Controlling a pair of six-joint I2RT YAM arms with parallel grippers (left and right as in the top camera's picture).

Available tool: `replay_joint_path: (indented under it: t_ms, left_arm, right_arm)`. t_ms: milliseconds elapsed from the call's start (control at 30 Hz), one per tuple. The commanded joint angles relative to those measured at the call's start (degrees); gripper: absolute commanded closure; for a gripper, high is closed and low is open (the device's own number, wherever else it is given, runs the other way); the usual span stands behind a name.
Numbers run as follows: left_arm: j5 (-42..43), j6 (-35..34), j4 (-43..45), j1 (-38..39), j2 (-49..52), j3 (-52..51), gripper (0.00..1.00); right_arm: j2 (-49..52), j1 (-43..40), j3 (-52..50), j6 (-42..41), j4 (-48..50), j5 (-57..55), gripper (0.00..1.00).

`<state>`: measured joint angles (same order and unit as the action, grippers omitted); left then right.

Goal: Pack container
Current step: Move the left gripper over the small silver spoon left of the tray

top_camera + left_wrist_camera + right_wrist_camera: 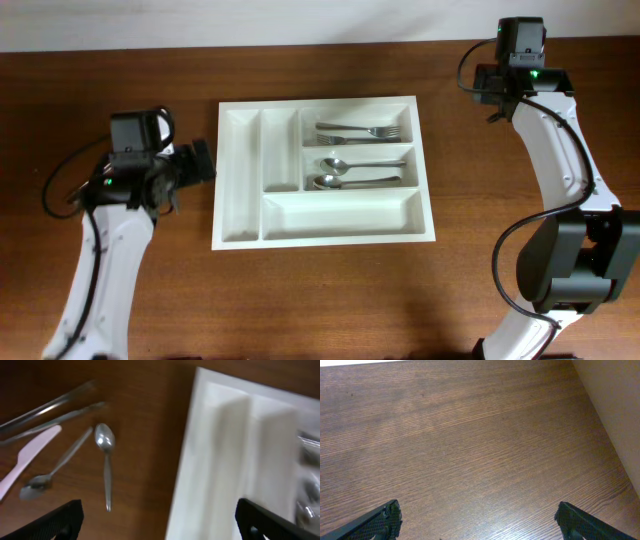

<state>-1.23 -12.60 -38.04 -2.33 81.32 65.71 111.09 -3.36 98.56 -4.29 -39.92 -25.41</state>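
Note:
The white five-compartment container [240, 238] lies mid-table. Its top long compartment holds two forks [358, 131] and its middle one holds two spoons [348, 172]. My left gripper [203, 161] is open and empty, hovering just left of the container's left edge. In the left wrist view my open jaws [160, 527] straddle the container's left rim [186, 465] and the bare wood. My right gripper [487, 92] is at the far right back, and in the right wrist view its jaws [480, 527] are open over bare wood.
Loose cutlery lies on the wood left of the container in the left wrist view: a spoon [105, 455], a second spoon [55, 467], a pink plastic knife [25, 457] and two metal handles [50, 407]. A wall [615, 405] borders the table's back edge.

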Motion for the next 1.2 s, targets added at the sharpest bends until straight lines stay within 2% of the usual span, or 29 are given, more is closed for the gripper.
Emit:
replay_joint_path:
  t_ms: [0,267,533,833,1133,1167]
  left_arm:
    - [-6.1,-5.9,3.4,-0.1,4.5,0.9,0.01]
    - [-12.3,-8.8,8.1,-0.1,13.9,0.9,0.0]
    - [-14.4,-8.8,15.0,-0.5,22.2,0.9,0.01]
    - [-20.3,-11.6,20.1,-0.5,26.5,0.9,0.0]
    - [-25.0,-13.5,23.1,-0.5,29.7,0.9,0.11]
    - [-25.5,-14.0,23.1,-0.5,30.1,0.9,0.16]
  right_arm:
    - [-0.3,-0.5,0.3,-0.5,0.0,-0.2,0.01]
    - [-0.3,-0.5,0.3,-0.5,0.0,-0.2,0.01]
    - [-0.3,-0.5,0.3,-0.5,0.0,-0.2,0.01]
    - [-0.3,-0.5,0.3,-0.5,0.0,-0.2,0.01]
    - [-0.3,-0.5,0.3,-0.5,0.0,-0.2,0.01]
    - [-0.3,-0.5,0.3,-0.5,0.0,-0.2,0.01]
